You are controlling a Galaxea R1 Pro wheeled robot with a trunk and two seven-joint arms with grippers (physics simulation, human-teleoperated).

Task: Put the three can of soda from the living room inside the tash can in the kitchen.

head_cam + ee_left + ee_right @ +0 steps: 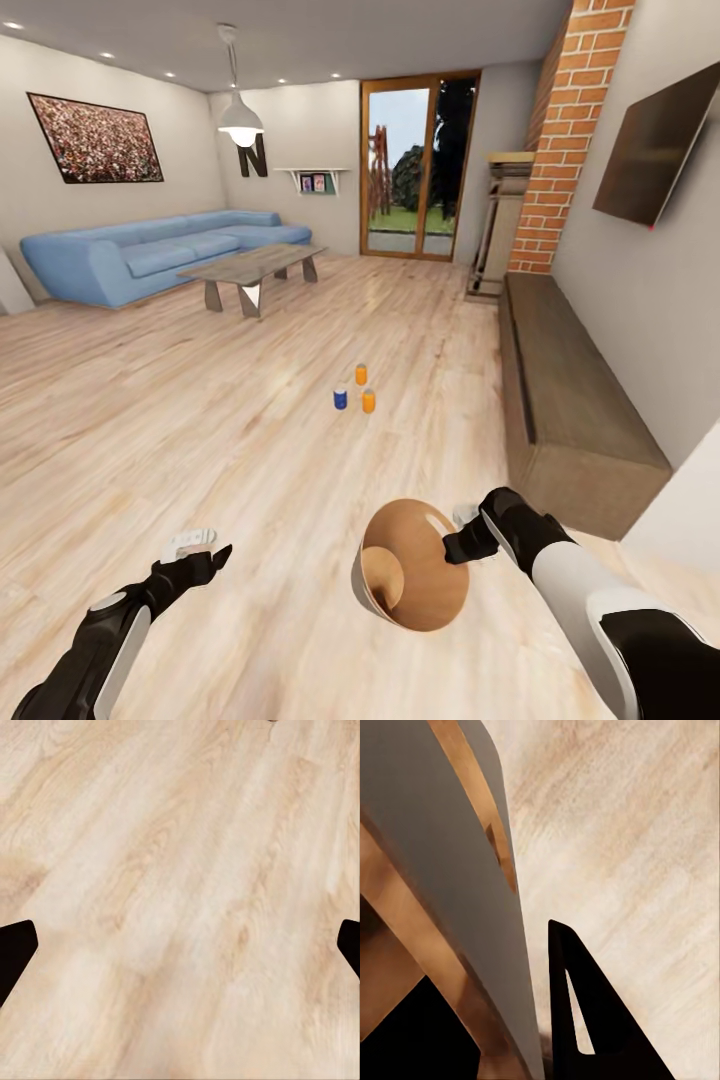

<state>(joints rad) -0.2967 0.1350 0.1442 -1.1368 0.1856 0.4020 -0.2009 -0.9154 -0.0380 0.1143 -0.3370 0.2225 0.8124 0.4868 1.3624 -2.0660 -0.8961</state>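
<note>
Bin (415,575): round, tapered, tan inside, grey wall (457,892).
Right gripper (462,540): clamped on the bin's rim.
Left gripper (205,545): spread wide, empty.
Cans (355,390): small cylinders, two orange, one blue, on plank floor (200,420).

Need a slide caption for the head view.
Right end effector holds trash can; three soda cans wait ahead.

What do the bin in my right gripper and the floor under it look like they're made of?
The trash can looks like wood or wood laminate inside, going by its tan-brown matte surface with a soft sheen; its outer wall is smooth pale grey, perhaps painted or plastic. The floor reads as light wood planks, with visible grain and seams and a slight gloss.
</note>
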